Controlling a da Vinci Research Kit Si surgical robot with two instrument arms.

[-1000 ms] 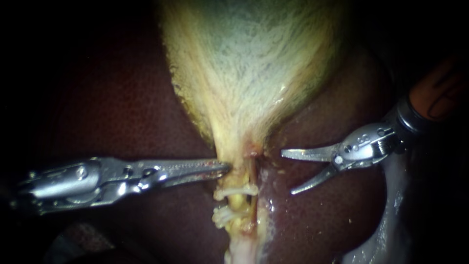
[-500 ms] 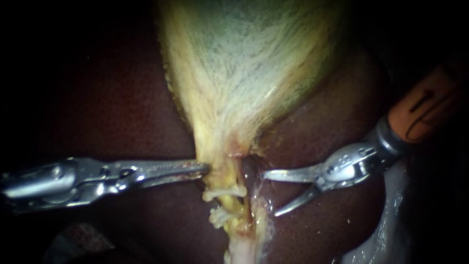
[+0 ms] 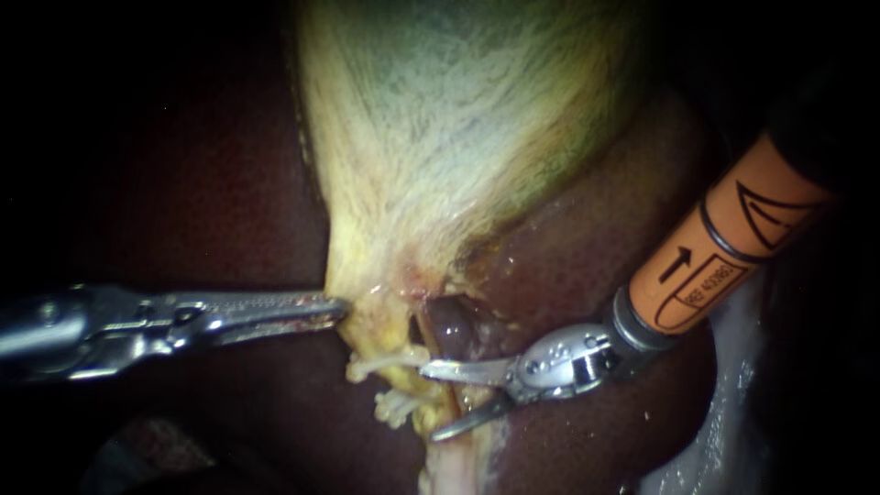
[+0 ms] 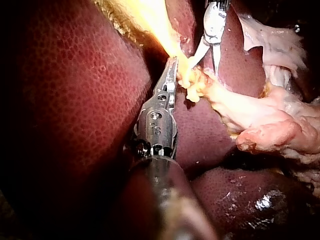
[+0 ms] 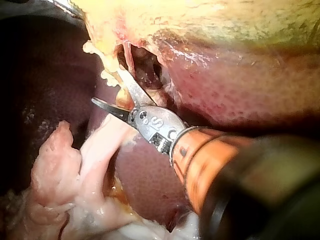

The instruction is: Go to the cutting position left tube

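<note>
The pale yellow-green gallbladder [image 3: 458,119] lies on the dark red liver [image 3: 211,183] and narrows to a neck. Below the neck runs a yellowish tube [image 3: 423,414] with two white clips [image 3: 380,364] across it. My left instrument [image 3: 337,310] comes in from the left, its jaws shut on the gallbladder's neck and holding it stretched leftward; the left wrist view shows the same grip [image 4: 172,62]. My right instrument [image 3: 429,401] has thin blades, open, one above and one below the tube beside the clips. In the right wrist view the open blades [image 5: 107,90] straddle yellow tissue.
The right instrument's orange-banded shaft [image 3: 724,247] slants in from the upper right over the liver. Pale glistening fatty tissue [image 3: 733,412] lies at the lower right, and also shows beside the instruments [image 4: 270,115] [image 5: 75,165]. A dark hollow [image 3: 454,321] sits just under the neck.
My left instrument has drawn back leftward, pulling the gallbladder neck with it. My right instrument has moved left and down across the liver, its open blades now at the clipped tube.
</note>
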